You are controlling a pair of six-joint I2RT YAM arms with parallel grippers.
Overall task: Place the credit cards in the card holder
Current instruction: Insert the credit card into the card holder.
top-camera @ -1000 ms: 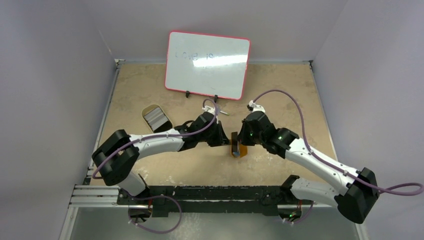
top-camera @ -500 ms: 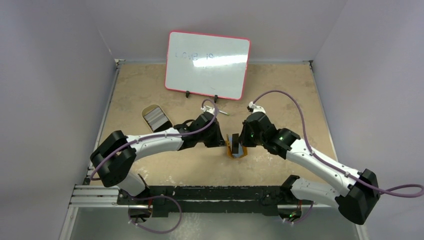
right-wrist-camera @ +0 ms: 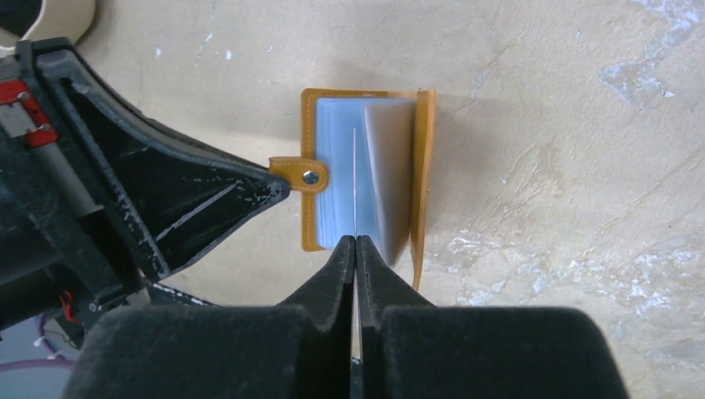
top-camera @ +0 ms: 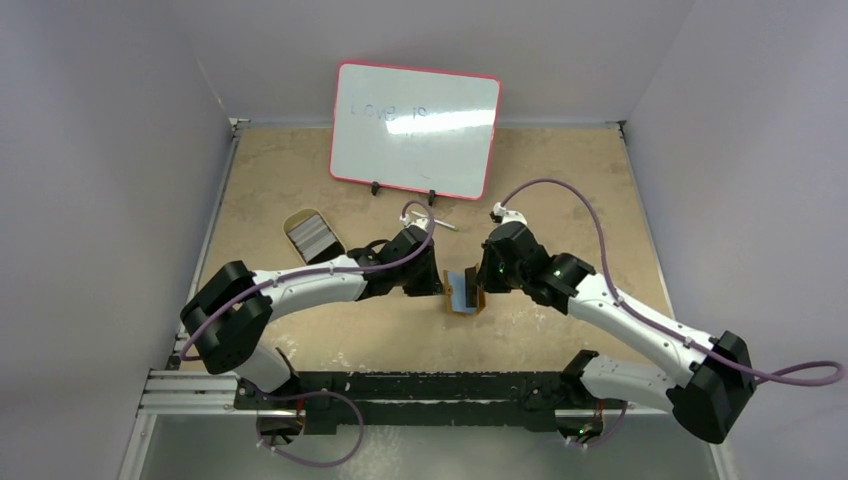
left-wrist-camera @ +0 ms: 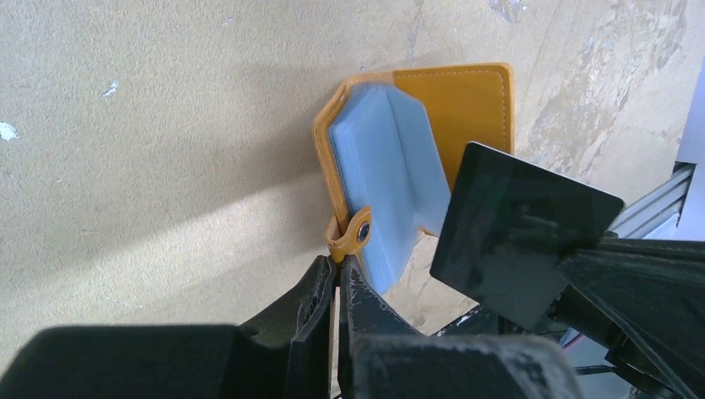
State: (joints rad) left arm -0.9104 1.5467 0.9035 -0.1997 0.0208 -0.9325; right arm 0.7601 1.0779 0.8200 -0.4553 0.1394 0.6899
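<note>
- Card holder [top-camera: 463,293] open mid-tabletop [top-camera: 560,190]; bare surface toward the right edge.
- Left gripper [left-wrist-camera: 339,278] pinches the snap tab [left-wrist-camera: 351,236].
- Right gripper [right-wrist-camera: 356,249] clamps a black card [left-wrist-camera: 520,233] edge-on over the sleeves [right-wrist-camera: 337,191].

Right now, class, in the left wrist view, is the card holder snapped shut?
No, the card holder lies open, bluish sleeves fanned out, its snap tab pinched by the left gripper.

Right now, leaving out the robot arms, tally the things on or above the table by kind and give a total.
card holder: 1
credit card (black): 1
whiteboard: 1
tin dish: 1
Total: 4, not counting the dish's unclear contents or a tiny item near the whiteboard.
</note>
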